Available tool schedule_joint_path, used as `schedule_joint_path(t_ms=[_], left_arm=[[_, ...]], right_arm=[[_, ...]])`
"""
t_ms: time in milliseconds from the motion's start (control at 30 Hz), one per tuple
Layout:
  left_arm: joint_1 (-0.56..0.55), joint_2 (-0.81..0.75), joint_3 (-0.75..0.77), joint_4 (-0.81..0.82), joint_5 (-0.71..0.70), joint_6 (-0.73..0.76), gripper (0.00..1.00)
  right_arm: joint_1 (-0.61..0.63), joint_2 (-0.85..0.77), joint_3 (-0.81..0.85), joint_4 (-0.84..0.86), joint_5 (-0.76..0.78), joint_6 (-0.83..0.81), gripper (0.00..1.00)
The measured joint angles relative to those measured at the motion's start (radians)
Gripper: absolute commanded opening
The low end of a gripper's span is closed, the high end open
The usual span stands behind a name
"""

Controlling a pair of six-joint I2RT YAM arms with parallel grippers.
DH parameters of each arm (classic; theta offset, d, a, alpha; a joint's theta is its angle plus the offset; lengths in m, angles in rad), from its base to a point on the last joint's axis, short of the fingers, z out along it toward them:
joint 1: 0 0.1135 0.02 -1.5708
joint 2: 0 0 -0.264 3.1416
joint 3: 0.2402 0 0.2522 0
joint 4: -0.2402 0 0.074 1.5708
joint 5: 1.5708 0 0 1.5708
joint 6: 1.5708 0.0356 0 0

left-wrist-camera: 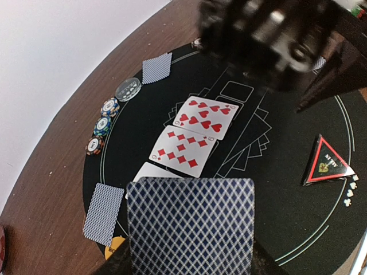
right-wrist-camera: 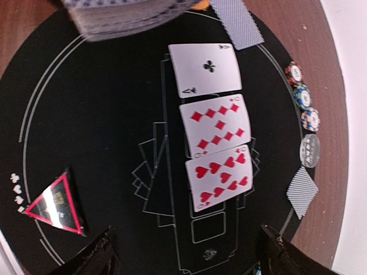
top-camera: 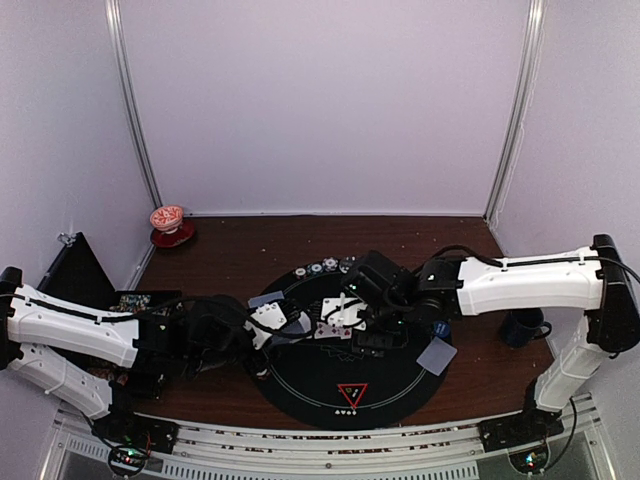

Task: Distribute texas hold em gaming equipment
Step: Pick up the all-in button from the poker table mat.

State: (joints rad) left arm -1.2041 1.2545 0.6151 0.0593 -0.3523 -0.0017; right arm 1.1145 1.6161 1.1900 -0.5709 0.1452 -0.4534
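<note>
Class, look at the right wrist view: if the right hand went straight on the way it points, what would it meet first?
Probably the black mat, at the empty card outline beside the hearts card; the open right hand points down at it. Depth is unclear.

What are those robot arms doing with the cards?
They are dealing a poker game. The left fingers hold the deck over the round black mat. Three cards lie face up in a row on it. The right fingers hang open above the mat, holding nothing. Some chips sit along the mat's edge.
</note>
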Motion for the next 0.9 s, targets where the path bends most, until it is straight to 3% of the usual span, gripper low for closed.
schedule_joint_path(t_ms=[267, 900], left_arm=[[0.000, -0.006, 0.000, 0.000, -0.002, 0.000, 0.54], [0.000, -0.021, 0.000, 0.000, -0.003, 0.000, 0.54]], right_arm=[[0.000, 0.057, -0.020, -0.076, -0.183, -0.049, 0.94], [0.060, 0.191, -0.032, -0.121, -0.331, -0.075, 0.97]])
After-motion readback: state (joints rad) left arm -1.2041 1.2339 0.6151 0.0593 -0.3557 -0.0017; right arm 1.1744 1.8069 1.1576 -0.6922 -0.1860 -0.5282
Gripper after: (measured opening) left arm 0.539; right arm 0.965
